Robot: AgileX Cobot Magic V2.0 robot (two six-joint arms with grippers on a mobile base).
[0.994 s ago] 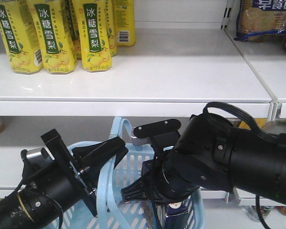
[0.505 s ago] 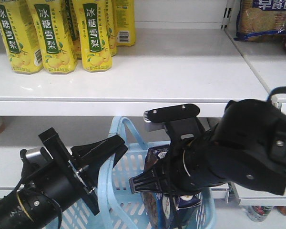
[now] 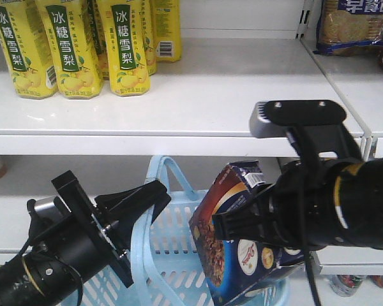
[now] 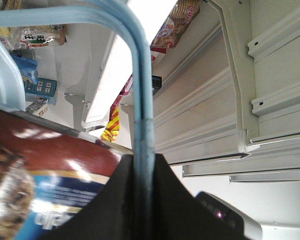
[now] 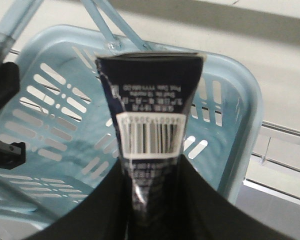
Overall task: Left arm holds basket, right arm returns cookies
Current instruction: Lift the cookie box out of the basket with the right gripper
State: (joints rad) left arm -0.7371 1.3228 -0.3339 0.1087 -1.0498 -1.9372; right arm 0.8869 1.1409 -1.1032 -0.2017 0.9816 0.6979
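The left tool [image 3: 147, 196] sits at the lower left, its flat black plates closed on one hoop handle [image 3: 161, 172] of the light blue basket [image 3: 172, 229]. Its wrist view shows the handle running straight down into the notch between the plates.

The step in hand, as I judge it, is lifting the cookies [image 3: 225, 252] out of the basket on the way to the shelf [image 3: 242, 95]. To do it well, the left arm should hold the handle steady so the basket neither swings nor tips. The right arm should raise the box straight up until its lower end is above the rim, well away from the handle just to its left, and only then carry it up and forward. The box is tilted, its top leaning right, and its lower end sits low against the basket's right side. Whether it has cleared the rim I cannot tell. A slanted box could catch on the shelf edge, so levelling it first would help.

The right tool [image 3: 239, 223] is clamped on the navy box partway up, spread only as wide as the box's narrow side. Its own camera shows the barcoded face [image 5: 151, 135] wedged between both black jaws, above the basket's slotted wall.
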